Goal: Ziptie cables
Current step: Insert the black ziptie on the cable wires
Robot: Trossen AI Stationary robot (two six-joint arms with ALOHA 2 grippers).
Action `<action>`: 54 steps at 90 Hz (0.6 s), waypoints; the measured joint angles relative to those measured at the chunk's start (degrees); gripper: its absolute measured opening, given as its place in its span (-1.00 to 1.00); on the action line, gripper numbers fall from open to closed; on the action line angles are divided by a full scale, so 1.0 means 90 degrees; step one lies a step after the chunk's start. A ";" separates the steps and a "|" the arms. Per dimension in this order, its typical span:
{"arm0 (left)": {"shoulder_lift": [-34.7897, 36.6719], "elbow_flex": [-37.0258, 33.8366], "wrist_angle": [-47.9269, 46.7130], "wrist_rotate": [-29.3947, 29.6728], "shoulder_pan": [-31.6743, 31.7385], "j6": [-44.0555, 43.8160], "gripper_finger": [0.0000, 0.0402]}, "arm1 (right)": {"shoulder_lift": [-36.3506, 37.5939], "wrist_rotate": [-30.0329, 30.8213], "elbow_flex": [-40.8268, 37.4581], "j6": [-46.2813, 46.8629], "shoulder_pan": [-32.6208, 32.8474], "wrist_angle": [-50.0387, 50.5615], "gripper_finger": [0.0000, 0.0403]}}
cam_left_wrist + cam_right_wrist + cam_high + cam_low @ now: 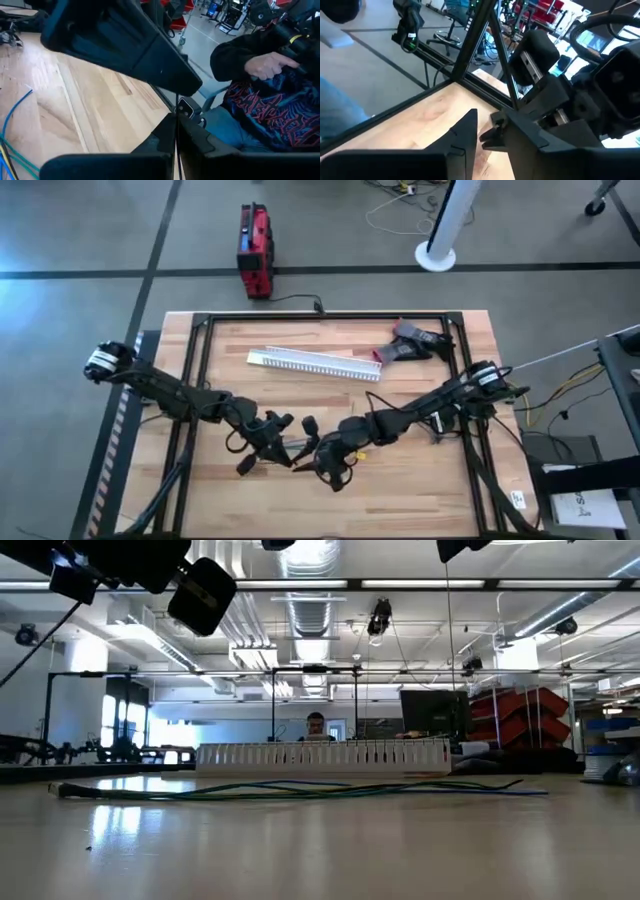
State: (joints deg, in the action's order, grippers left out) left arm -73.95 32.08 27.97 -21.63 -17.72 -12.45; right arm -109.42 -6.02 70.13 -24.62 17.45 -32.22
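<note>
The left gripper (262,448) grips the ziptie (175,145) between clenched jaws. Facing it just beside, the right gripper (322,463) has open, empty jaws. The cables (300,789) lie on the counter (400,480).

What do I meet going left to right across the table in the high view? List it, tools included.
Left tool → right tool → dark-and-red gloves. The white channel spans both tools, so it is left unplaced.
</note>
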 joint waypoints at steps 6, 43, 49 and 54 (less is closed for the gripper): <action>0.0000 0.0000 0.0000 0.0000 0.0000 0.0000 -1.00 | -0.0003 0.0000 0.0000 -0.0023 0.0000 0.0013 -0.71; 0.0000 0.0000 0.0111 0.0000 0.0000 0.0019 -1.00 | -0.0011 0.0002 0.0000 -0.0053 0.0002 0.0028 -0.94; 0.0000 0.0000 0.0152 0.0000 0.0000 0.0108 -1.00 | -0.0011 0.0002 0.0000 0.0015 0.0002 0.0021 -0.96; 0.0000 0.0000 0.0168 0.0000 0.0000 0.0157 -1.00 | -0.0011 0.0024 0.0000 0.0146 0.0000 0.0023 -0.97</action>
State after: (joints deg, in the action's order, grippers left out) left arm -73.95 32.08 29.47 -21.63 -17.72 -11.04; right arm -109.51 -5.81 70.13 -23.31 17.45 -32.01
